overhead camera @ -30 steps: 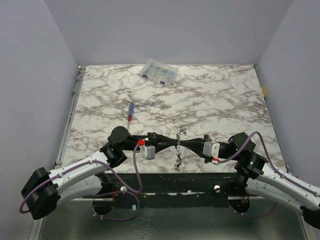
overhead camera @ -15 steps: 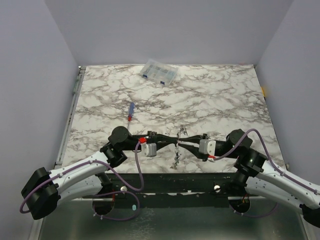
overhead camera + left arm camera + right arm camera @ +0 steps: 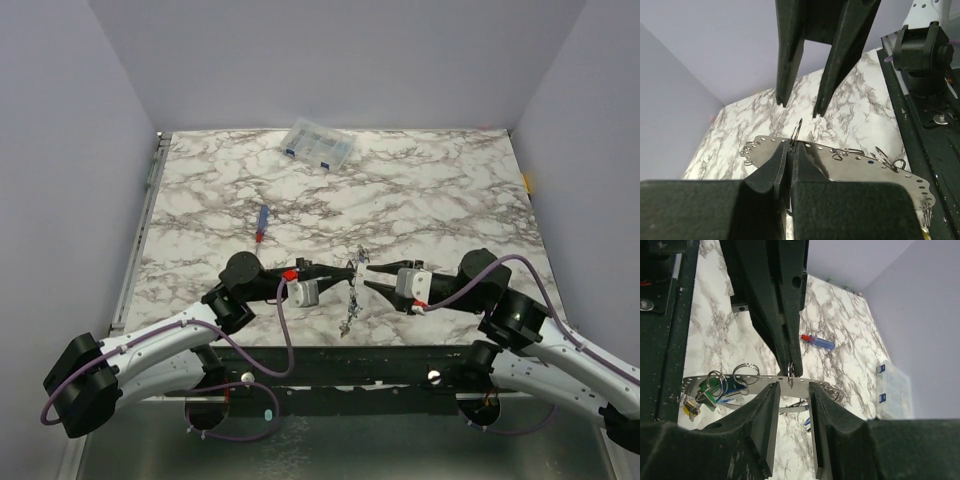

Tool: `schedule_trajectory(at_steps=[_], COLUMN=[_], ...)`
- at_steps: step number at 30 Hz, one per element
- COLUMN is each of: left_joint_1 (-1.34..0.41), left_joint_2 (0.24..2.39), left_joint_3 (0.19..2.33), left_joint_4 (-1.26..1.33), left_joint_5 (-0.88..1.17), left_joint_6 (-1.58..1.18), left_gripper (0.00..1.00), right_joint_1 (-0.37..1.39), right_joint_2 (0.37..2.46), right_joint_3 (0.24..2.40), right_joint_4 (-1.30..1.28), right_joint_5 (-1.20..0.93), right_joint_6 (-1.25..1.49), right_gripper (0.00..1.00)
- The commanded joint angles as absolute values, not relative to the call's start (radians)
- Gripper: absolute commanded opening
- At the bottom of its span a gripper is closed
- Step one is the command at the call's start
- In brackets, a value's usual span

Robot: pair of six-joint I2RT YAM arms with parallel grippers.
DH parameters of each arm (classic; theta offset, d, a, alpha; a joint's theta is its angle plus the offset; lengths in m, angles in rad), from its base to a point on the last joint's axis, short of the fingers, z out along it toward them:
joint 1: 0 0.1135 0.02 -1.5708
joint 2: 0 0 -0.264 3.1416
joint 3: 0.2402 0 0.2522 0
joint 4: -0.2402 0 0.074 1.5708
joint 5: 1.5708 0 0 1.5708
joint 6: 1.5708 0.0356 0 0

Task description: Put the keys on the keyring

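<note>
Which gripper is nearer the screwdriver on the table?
Left. The left gripper is down-right of the screwdriver in the top view; the right gripper lies farther right, past the left one.

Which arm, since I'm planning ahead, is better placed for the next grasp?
Right, probably: the right tool is open and empty, facing the keyring, while the left tool is shut on it.

We see the left gripper (image 3: 338,273) pinching the keyring (image 3: 353,268), keys (image 3: 348,312) dangling nearer us, and the right gripper (image 3: 369,278), jaws parted, just right of it.
</note>
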State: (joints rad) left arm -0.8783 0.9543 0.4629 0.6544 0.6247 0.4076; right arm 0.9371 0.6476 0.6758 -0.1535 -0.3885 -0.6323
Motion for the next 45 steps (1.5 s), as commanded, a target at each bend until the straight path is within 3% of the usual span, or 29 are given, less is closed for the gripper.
schedule_trajectory(at_steps=[1, 25, 34, 45], left_joint_1=[-0.876, -0.877, -0.876, -0.876], left_joint_2=[0.960, 0.982, 0.981, 0.985], left_joint_3=[0.476, 0.508, 0.512, 0.518], left_joint_4=[0.673, 0.578, 0.559, 0.536], left_joint_5=[0.586, 0.515, 0.525, 0.534], left_joint_6=[0.415, 0.455, 0.462, 0.477], left_gripper=[0.00, 0.00, 0.00, 0.00], right_joint_1=[0.945, 0.945, 0.945, 0.945], right_joint_2=[0.680, 0.853, 0.881, 0.904], right_joint_3=[0.739, 0.827, 0.816, 0.789], right_joint_4=[-0.252, -0.306, -0.275, -0.235], right_joint_5=[-0.316, -0.257, -0.253, -0.229], right_joint_6=[-0.615, -0.561, -0.566, -0.580], right_gripper=[0.38, 0.38, 0.26, 0.23])
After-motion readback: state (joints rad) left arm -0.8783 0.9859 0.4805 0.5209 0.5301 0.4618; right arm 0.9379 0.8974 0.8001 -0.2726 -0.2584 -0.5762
